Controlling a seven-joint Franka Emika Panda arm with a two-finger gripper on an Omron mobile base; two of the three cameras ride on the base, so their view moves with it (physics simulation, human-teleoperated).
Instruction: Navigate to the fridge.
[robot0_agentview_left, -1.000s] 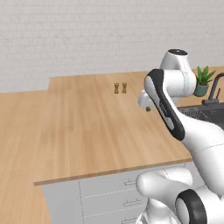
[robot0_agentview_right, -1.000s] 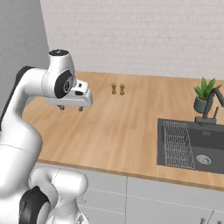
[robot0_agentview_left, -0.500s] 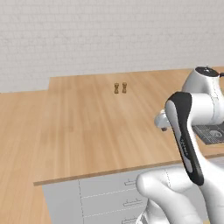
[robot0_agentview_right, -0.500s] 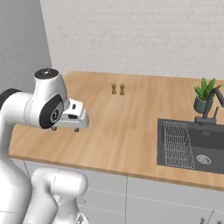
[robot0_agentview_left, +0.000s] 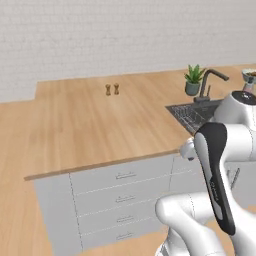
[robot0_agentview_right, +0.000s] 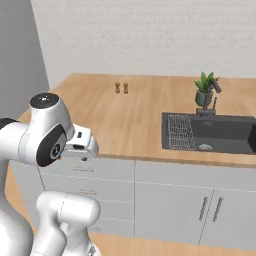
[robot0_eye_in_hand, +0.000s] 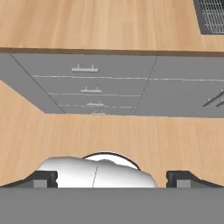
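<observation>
Facing a wooden desk (robot0_agentview_right: 135, 115) set over grey drawers (robot0_eye_in_hand: 87, 87), the arm holds its claw (robot0_eye_in_hand: 111, 177) low, in front of the cabinet fronts and above the wooden floor (robot0_eye_in_hand: 113, 135). In the hand view the two dark fingertips (robot0_eye_in_hand: 41, 178) sit far apart at the lower corners with nothing between them, so the claw is released. A tall flat matte-grey surface (robot0_agentview_right: 20, 55) rises at the left edge of the right base view, beyond the desk's corner and well apart from the claw; it may be the fridge, though I cannot tell, as no handles show. On the desk stand two small brown shakers (robot0_agentview_right: 121, 88), a black sink (robot0_agentview_right: 210, 132) and a potted plant (robot0_agentview_right: 204, 90) beside the dark tap (robot0_agentview_left: 212, 80).
</observation>
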